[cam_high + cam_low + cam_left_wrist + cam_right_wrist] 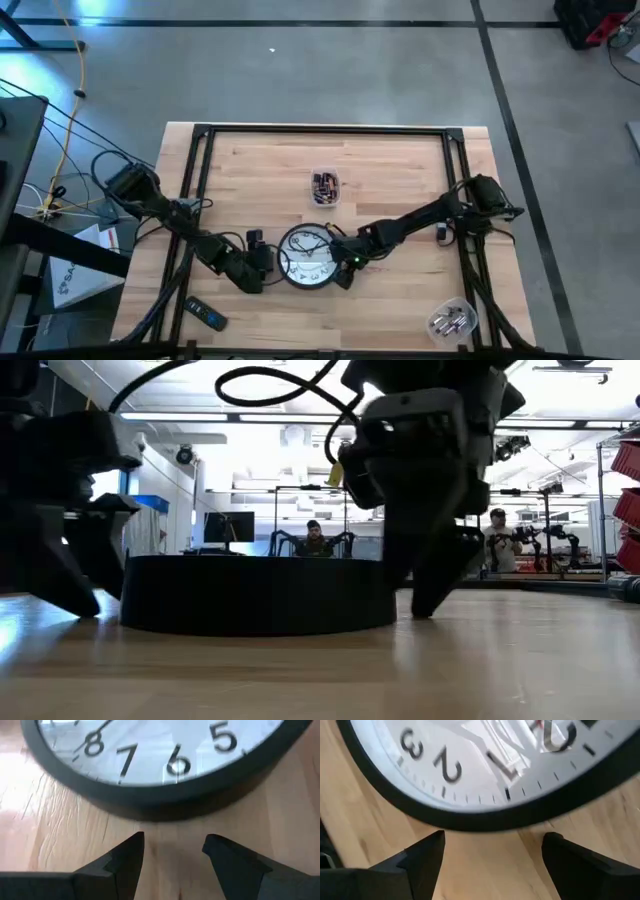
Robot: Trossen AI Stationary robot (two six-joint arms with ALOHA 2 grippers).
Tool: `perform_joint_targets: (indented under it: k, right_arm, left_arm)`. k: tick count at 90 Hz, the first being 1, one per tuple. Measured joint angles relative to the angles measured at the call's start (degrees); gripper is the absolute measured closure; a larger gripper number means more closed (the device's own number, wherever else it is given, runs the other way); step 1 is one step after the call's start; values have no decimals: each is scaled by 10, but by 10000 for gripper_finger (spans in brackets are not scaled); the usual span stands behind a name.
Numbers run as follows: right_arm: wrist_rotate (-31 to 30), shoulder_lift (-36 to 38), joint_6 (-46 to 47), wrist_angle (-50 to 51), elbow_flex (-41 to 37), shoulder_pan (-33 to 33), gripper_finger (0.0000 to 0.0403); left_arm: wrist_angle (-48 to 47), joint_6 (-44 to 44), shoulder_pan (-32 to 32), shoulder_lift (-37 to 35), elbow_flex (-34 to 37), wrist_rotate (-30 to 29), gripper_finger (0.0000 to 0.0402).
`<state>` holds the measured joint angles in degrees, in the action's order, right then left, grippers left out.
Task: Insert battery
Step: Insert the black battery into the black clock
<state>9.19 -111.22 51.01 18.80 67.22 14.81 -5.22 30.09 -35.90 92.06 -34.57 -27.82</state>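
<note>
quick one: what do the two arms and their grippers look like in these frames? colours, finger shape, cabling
Both arms are dark, nearly black, jointed links. The left gripper has two black wedge-shaped fingers tapering to pointed tips; the right gripper has the same. Black cables loop off the left arm near its base, and a small green light shows at the right wrist.

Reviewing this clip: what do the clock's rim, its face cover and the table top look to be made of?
Round wall clock:
Black rim: likely moulded plastic, smooth with a dull sheen.
Clear face cover: glass or clear plastic, cannot tell which; it shows bright reflections over the numerals.
Light wooden table top: wood, with visible grain and joined planks, satin finish.
</note>
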Motion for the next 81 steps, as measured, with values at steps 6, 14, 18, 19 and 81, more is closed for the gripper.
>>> perform_joint_targets:
  k: [6,14,18,19,81]
  right_arm:
    - [7,-1,-1,-7,0,-6,109]
    - [27,-2,-5,-26,-1,-12,109]
    - [34,-2,-4,-35,-1,-13,109]
    - [34,-2,-3,-36,-1,-14,109]
    - [73,-1,58,-83,-1,-13,109]
  left_arm:
    - [15,1,3,10,0,4,197]
    - [22,4,3,17,0,0,197]
    - [22,5,3,17,0,-3,197]
    - [22,5,2,17,0,-4,197]
    - [-20,0,-10,4,0,0,197]
